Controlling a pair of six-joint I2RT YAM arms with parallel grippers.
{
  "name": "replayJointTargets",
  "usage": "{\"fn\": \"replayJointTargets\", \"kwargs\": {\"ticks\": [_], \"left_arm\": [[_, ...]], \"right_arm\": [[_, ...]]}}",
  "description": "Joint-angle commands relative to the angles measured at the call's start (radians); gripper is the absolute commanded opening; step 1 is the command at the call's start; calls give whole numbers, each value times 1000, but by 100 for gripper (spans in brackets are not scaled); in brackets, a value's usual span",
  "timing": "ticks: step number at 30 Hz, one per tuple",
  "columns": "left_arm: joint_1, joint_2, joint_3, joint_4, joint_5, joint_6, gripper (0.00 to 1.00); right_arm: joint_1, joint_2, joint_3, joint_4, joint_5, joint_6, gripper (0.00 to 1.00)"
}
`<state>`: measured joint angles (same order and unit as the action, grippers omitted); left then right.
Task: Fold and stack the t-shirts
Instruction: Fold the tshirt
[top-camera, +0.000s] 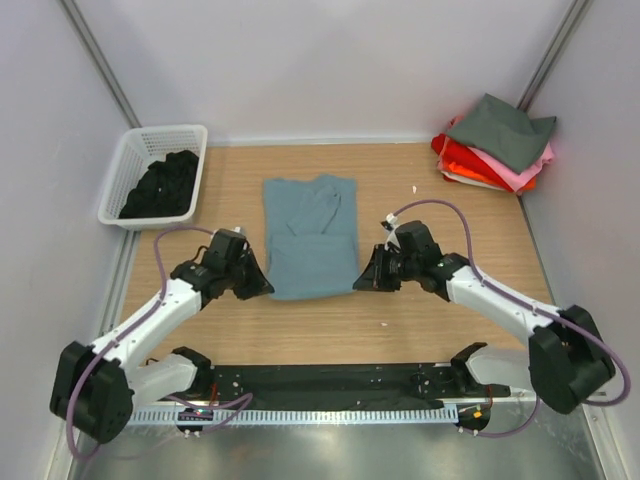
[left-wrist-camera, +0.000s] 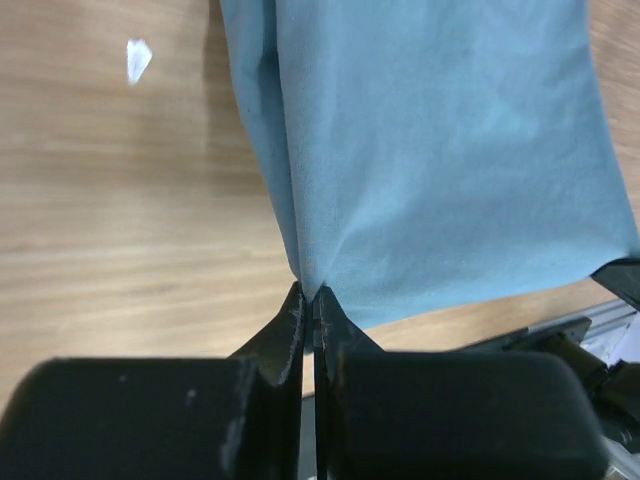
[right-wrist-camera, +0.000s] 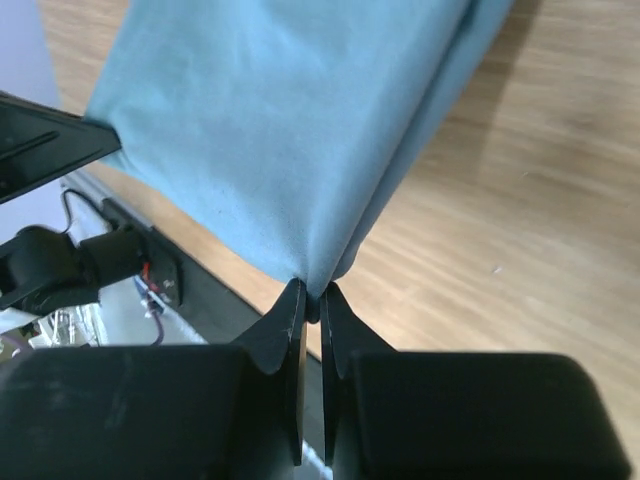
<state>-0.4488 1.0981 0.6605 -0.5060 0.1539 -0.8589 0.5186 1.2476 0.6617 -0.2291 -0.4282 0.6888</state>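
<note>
A dusty blue-grey t-shirt (top-camera: 310, 235), sides folded in, lies in the middle of the wooden table. My left gripper (top-camera: 262, 285) is shut on its near left corner, and the cloth (left-wrist-camera: 430, 150) hangs from the pinched tips (left-wrist-camera: 311, 293). My right gripper (top-camera: 362, 281) is shut on its near right corner, the cloth (right-wrist-camera: 290, 130) pinched between the tips (right-wrist-camera: 312, 300). A stack of folded t-shirts (top-camera: 497, 148), dark grey on top of pink, red and orange, sits at the far right. A black t-shirt (top-camera: 162, 186) lies in the basket.
A white lattice basket (top-camera: 190, 135) stands at the far left. Grey walls close the table on three sides. A black rail (top-camera: 320, 385) with the arm bases runs along the near edge. A small white scrap (left-wrist-camera: 137, 58) lies on the wood.
</note>
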Motion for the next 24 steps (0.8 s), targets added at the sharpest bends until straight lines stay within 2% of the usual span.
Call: {"fn": "replayJointTargets", "kwargs": {"ticks": [1, 5, 9, 14, 21, 23, 24], "left_arm": [[-5, -102, 68, -193, -43, -23, 0], [-5, -106, 206, -322, -103, 29, 1], [-4, 4, 358, -394, -131, 86, 0], [9, 100, 455, -387, -134, 118, 0], [59, 250, 614, -379, -110, 164, 0], [94, 321, 657, -382, -97, 178, 0], [131, 374, 727, -382, -76, 187, 0]], "right_arm": [[20, -126, 18, -88, 83, 61, 1], [20, -160, 117, -199, 144, 35, 1], [20, -114, 228, -246, 187, -18, 1], [3, -21, 325, -283, 238, -61, 1], [-37, 134, 459, -274, 220, -115, 1], [-61, 212, 528, -271, 209, -138, 1], [-96, 283, 633, -279, 189, -153, 2]]}}
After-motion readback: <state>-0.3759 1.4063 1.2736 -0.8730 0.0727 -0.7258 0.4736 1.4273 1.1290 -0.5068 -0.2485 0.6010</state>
